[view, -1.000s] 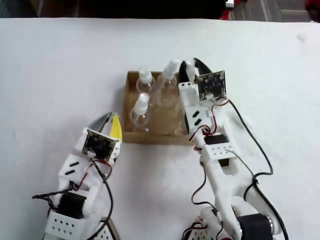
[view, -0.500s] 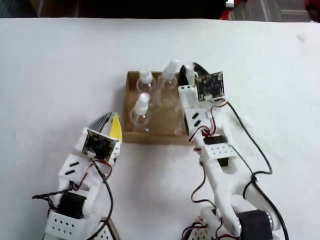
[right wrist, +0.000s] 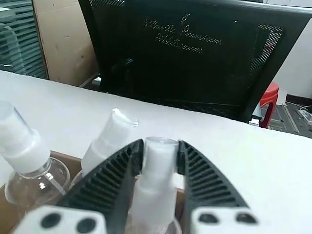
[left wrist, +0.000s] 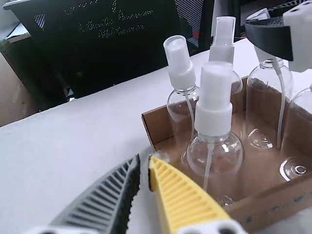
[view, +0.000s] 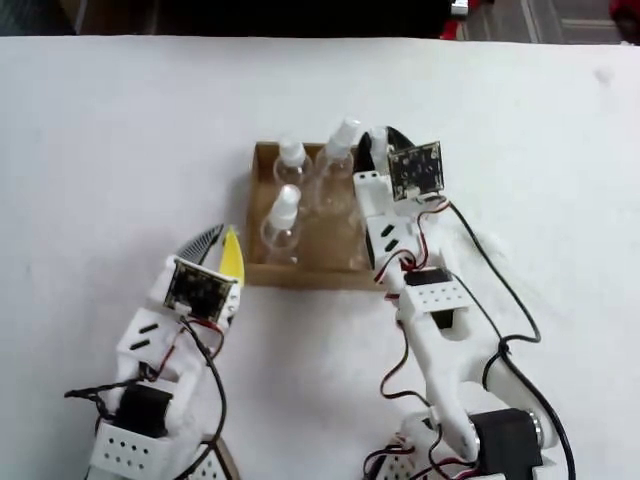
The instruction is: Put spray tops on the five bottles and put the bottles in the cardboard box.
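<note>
Over cardboard box [view: 308, 273], right end effector [right wrist: 160, 146] gripping spray top [right wrist: 157, 168]

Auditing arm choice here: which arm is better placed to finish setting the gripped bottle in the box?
Right. The right gripper is shut on a spray top at the box's far corner. The left gripper sits shut and empty outside the box's near wall.

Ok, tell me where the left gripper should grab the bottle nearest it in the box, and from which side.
Probably the white spray top, at its collar. The bottle stands upright and its top rises above the cardboard box wall, while the round body sits down inside it. Come from the side of the left gripper, over that near wall; other bottles crowd the far side.
</note>
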